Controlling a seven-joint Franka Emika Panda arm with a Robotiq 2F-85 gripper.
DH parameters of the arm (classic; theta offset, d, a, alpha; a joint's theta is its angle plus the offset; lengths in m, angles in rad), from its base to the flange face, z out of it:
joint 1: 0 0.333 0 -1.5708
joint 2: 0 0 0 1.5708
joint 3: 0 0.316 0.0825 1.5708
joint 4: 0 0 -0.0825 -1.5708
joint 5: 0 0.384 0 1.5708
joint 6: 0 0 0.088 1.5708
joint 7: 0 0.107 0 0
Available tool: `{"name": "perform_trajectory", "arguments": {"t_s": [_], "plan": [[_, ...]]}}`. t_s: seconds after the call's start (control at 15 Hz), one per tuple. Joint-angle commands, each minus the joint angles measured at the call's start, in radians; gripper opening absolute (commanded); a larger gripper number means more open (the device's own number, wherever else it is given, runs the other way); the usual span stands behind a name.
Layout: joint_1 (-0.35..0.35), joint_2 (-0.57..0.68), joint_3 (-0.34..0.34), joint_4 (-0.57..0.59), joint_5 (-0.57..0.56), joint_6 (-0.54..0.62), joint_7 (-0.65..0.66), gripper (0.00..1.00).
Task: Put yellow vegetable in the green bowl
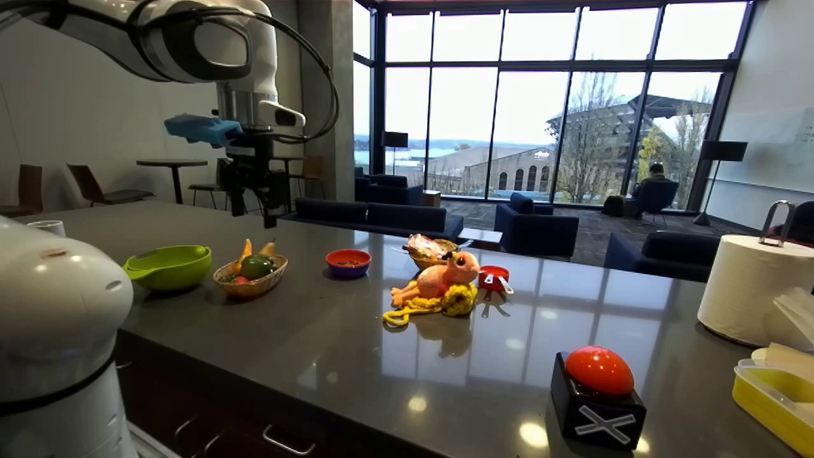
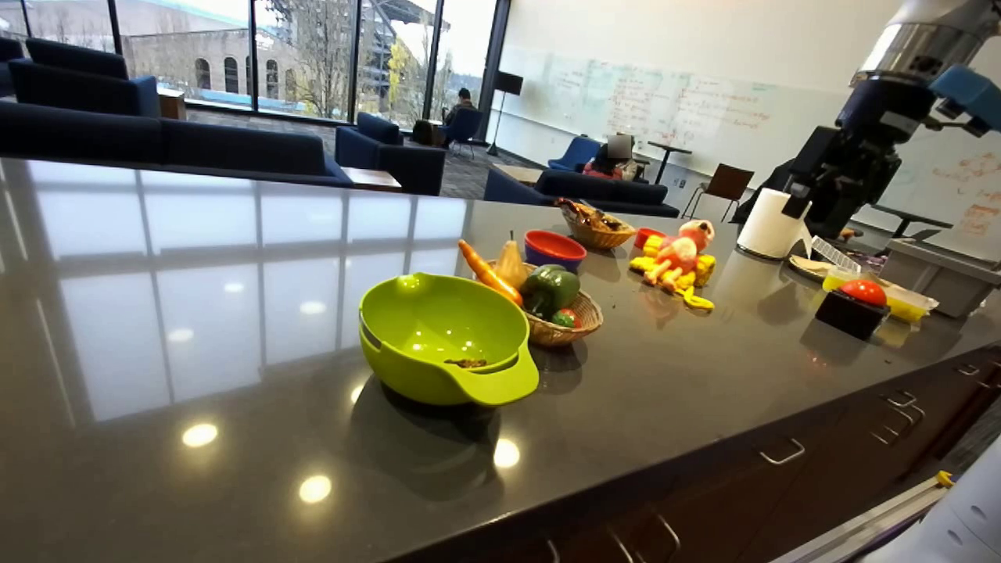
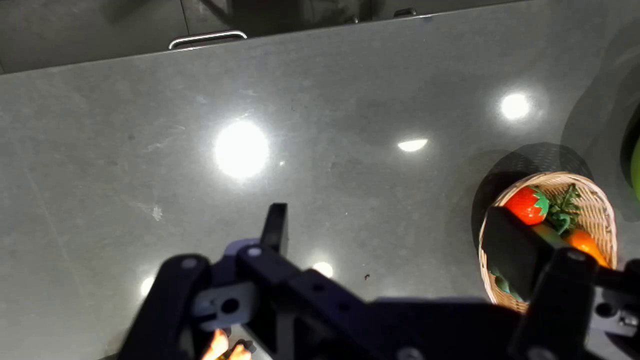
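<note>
Yellow squash (image 2: 512, 267): neck and stem up in the wicker basket (image 2: 565, 335), seen between the carrot (image 2: 491, 274) and the green bell pepper (image 2: 551, 289) (nearer tan than yellow, but I take it for the task's vegetable).
Squash heft: probably a light, stiff toy, hardly fragile, perhaps smooth enough to slip.
Squash hold: best across the body just under the neck; higher, the taper could let it slide out, and the carrot might come along.
Gripper (image 1: 254, 216): pointing down, well above the counter (image 1: 318, 343), apart from the basket; the jaws stand wide, with nothing held.
Wrist view: one finger (image 3: 512, 255) hides part of the basket, so the squash cannot be surely made out.
Robot arm (image 1: 210, 44): reaching over the counter; it likely needs to shift basketward before lowering.
Lime-green bowl (image 2: 426, 383): upright just beside the basket, a narrow gap between.
</note>
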Motion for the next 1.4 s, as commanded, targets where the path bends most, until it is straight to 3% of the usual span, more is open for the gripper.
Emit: {"name": "perform_trajectory", "arguments": {"t_s": [0.0, 0.73, 1.07, 1.33], "plan": [[-0.009, 0.010, 0.009, 0.003, 0.009, 0.003, -0.008, 1.00], [0.048, 0.227, 0.046, 0.040, 0.036, 0.167, -0.017, 1.00], [0.109, 0.364, 0.112, 0.090, 0.070, 0.254, 0.005, 1.00], [0.147, 0.525, 0.183, 0.156, 0.076, 0.397, 0.051, 1.00]]}}
